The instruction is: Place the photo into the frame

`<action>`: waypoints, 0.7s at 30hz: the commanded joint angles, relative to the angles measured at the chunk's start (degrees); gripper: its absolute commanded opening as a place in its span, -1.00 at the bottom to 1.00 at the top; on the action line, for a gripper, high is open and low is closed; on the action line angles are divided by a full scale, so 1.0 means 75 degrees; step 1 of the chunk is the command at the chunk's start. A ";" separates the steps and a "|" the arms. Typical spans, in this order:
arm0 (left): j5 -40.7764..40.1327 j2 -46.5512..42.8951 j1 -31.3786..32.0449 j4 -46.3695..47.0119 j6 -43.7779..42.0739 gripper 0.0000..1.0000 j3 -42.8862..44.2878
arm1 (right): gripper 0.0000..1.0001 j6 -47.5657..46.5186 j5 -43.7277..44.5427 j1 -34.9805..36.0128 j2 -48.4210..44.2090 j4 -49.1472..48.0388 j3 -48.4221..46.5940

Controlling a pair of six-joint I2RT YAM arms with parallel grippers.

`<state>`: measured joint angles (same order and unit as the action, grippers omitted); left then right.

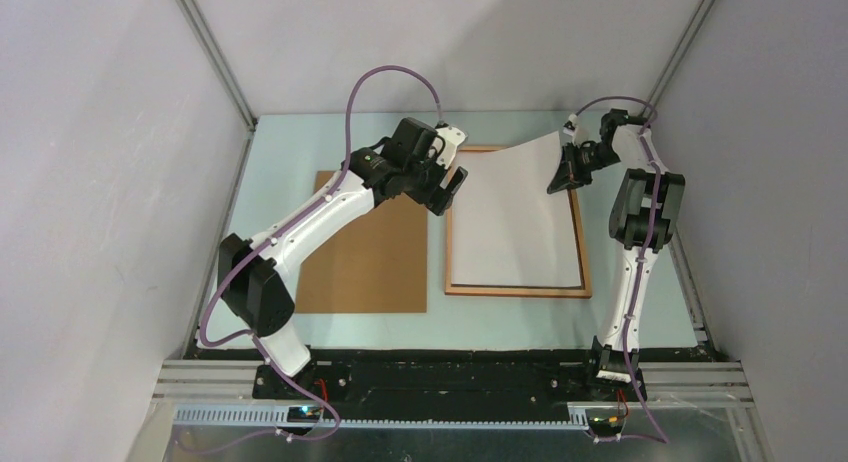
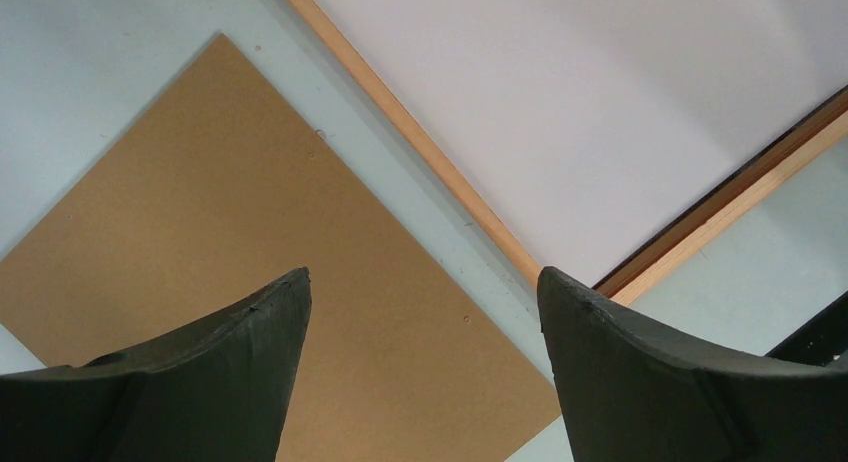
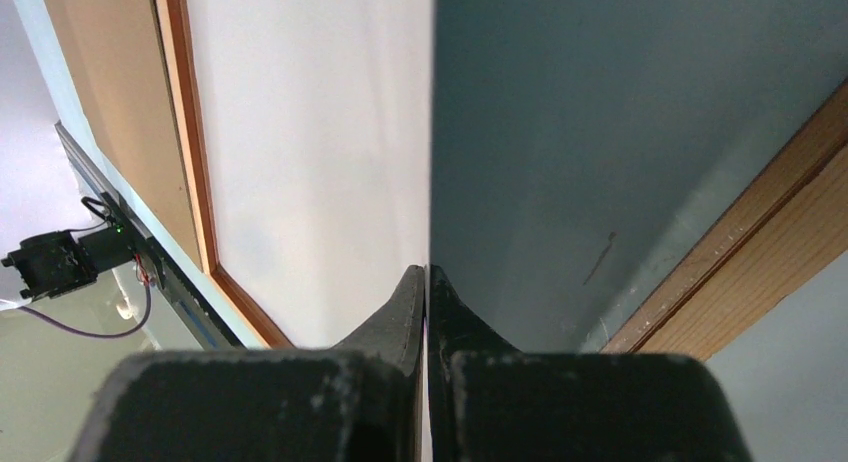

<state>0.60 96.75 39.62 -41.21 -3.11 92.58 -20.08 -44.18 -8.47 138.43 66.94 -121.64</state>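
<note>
The photo (image 1: 515, 217), white back up, lay in the frame (image 1: 517, 291) right of the tabletop's middle. Its near edge was seated and its far right corner was raised, pinched in the right claw (image 1: 566, 172). The left claw (image 1: 452, 192) hung spread and empty by the frame's far left corner, beside the brown board (image 1: 365, 252). Lowering the corner slowly, square to the far rail, looked wisest.
</note>
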 commanded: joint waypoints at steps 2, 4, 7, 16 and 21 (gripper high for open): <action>-0.0055 -0.0021 -0.0037 0.0135 -0.0184 0.76 -0.0062 | -1.00 0.0149 -0.0044 -0.0057 -0.0345 -0.0361 0.0284; -0.0179 -0.0018 -0.0043 0.0129 -0.0188 0.76 -0.0068 | -1.00 0.0175 -0.0038 -0.0071 -0.0351 -0.0388 0.0315; -0.0206 -0.0027 -0.0041 0.0129 -0.0193 0.76 -0.0074 | -1.00 0.0193 -0.0013 -0.0086 -0.0356 -0.0434 0.0310; -0.0170 0.0008 -0.0042 0.0137 -0.0194 0.76 -0.0080 | -1.00 0.0201 0.0055 -0.0114 -0.0305 -0.0493 0.0305; -0.0140 0.0026 -0.0036 0.0120 -0.0196 0.76 -0.0086 | -0.88 0.0194 0.0149 -0.0080 -0.0292 -0.0530 0.0292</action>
<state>0.12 96.77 39.62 -41.19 -3.14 92.55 -18.85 -43.83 -9.13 138.43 64.16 -119.24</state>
